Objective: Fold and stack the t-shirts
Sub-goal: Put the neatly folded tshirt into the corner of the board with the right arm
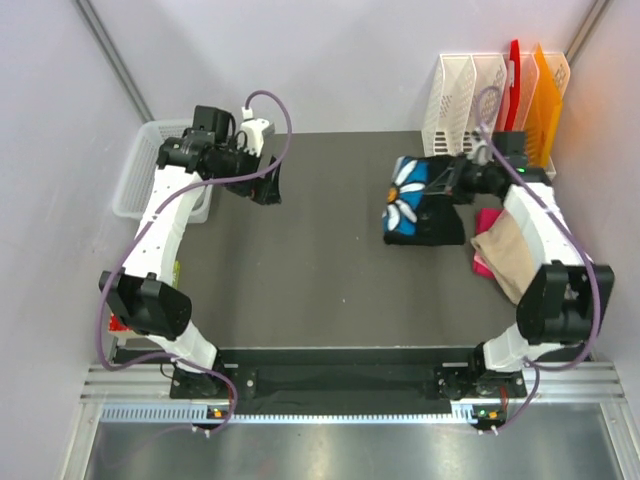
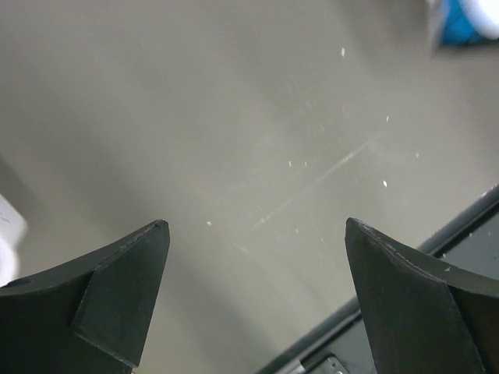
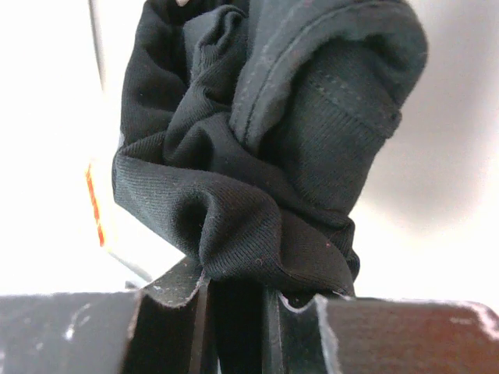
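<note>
Right claw [image 1: 447,183] [image 3: 238,294]: jaws drawn nearly together, with a fold of the black t-shirt [image 1: 428,218] [image 3: 257,156] pinched between them. In the wrist view the cloth runs down into the narrow gap between the fingers and bunches in thick creases directly ahead of the tips. From above, the shirt is a crumpled bundle at the far right of the tabletop [image 1: 320,280]. It extends left and nearward from the claw, which grips it at its far right edge. Daisy print [image 1: 405,196] faces up on the bundle's left side. Whether the bundle rests on the surface or hangs clear cannot be determined.

Tan t-shirt [image 1: 503,255] lies just right of the bundle, partly under the right arm, with the pink t-shirt [image 1: 486,220] showing beside it.

Left claw [image 1: 268,186] [image 2: 256,224]: jaws spread wide, holding nothing, over bare tabletop at the far left, well apart from all shirts. White basket [image 1: 135,180] stands to its left.
</note>
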Controlling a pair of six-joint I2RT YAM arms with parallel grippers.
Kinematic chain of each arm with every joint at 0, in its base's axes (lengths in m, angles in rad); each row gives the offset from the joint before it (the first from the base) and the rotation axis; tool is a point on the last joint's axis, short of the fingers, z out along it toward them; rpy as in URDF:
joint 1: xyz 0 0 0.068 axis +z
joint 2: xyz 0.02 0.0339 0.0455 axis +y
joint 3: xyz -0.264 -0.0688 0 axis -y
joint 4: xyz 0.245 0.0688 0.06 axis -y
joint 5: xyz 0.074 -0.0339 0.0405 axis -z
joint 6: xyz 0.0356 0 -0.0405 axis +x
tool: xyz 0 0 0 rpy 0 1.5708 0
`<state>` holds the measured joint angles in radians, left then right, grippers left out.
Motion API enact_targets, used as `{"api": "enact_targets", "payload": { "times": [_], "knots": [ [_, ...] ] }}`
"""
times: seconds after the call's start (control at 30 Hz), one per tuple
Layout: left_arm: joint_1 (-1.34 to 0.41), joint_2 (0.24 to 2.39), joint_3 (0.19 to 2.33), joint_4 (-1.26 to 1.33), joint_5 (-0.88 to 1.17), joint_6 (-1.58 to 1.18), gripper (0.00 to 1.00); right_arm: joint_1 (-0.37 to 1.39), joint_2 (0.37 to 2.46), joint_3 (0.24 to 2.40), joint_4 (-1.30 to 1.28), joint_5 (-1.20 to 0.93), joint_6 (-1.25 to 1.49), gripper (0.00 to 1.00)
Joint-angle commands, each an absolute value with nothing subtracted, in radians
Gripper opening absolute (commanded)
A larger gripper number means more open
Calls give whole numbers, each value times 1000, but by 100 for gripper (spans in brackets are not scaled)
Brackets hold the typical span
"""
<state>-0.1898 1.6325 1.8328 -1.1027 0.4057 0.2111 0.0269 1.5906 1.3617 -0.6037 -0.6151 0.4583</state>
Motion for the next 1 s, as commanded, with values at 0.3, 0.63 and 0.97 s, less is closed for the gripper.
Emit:
{"api": "enact_targets", "payload": {
  "times": [0.3, 0.63, 0.97],
  "knots": [
    [-179, 1646, 1744, -1112, 397, 218, 99, -224, 1223, 1190, -770, -376, 445, 0],
    [-173, 1700, 1730, -1094, 408, 285, 99, -322, 1198, 1233, -816, -209, 433, 0],
    [-146, 1703, 1687, -1062, 436, 318, 99, -472, 1353, 1377, -836, -175, 429, 0]
  ]
}}
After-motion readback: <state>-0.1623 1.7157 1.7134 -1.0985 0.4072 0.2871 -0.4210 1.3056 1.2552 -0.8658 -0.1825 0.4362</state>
